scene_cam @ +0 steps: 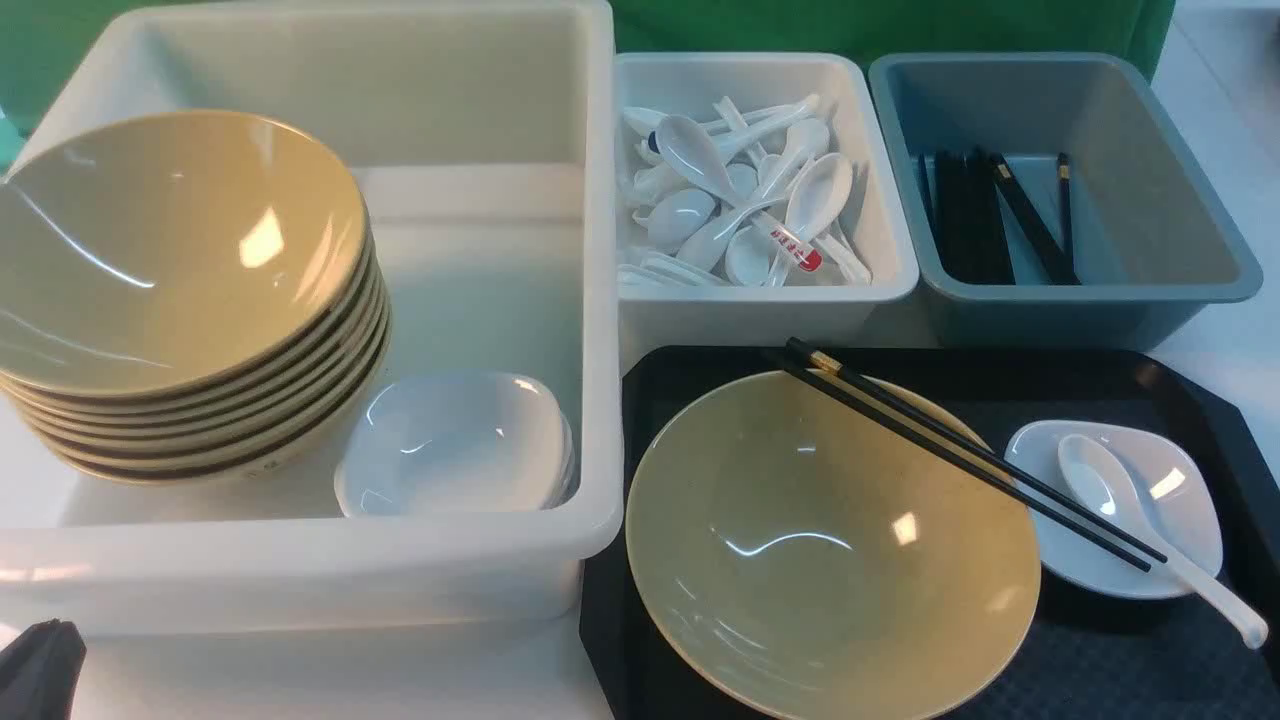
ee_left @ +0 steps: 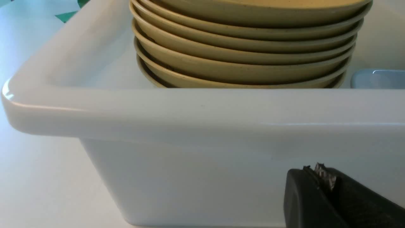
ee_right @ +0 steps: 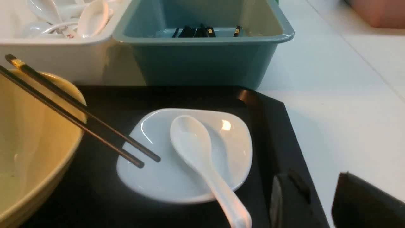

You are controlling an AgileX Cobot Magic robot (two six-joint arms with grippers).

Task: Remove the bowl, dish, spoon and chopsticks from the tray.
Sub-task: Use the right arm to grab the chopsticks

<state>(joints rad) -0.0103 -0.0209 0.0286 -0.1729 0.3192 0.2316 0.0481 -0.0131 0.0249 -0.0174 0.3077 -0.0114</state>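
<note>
Black jaws of the right gripper (ee_right: 314, 185) are standing apart and empty at the edge of the tray (ee_right: 190, 95), near the dish (ee_right: 152, 183) holding the spoon (ee_right: 193, 145). The chopsticks (ee_right: 79, 117) are bridging the bowl (ee_right: 28, 133) and dish, while the left gripper (ee_left: 319, 179), pressed shut, is facing the white tub (ee_left: 202, 110).

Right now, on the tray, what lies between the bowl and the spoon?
The chopsticks: they slant from the bowl's rim down onto the dish, ending beside the spoon. The front view shows it best.
</note>
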